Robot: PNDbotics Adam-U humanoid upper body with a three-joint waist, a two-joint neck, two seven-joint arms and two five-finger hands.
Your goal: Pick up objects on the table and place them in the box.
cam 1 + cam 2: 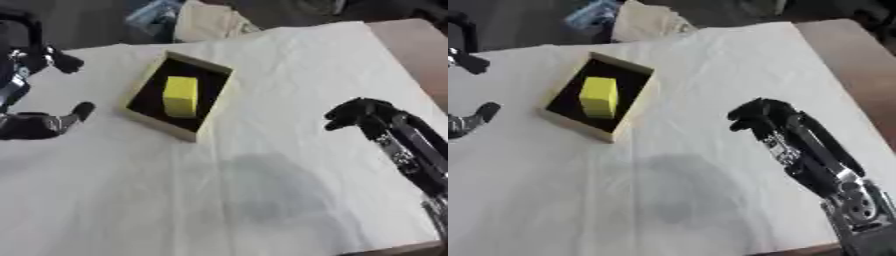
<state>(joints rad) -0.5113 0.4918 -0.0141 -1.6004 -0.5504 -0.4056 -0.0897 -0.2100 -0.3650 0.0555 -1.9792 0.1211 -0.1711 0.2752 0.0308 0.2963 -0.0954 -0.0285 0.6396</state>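
A yellow block [180,96] lies inside the shallow tan box [141,118] with a black floor, on the left half of the white cloth. My right hand [756,115] hangs over the cloth to the right of the box, fingers curled downward, holding nothing. My left hand [35,123] shows at the left edge beside the box, its fingers spread apart and nothing between them; one fingertip [83,108] points toward the box wall.
A white cloth [262,165] covers the table; bare brown tabletop [411,45] shows at the right. Beyond the far edge lie a beige bundle [206,22] and a bluish item [153,14].
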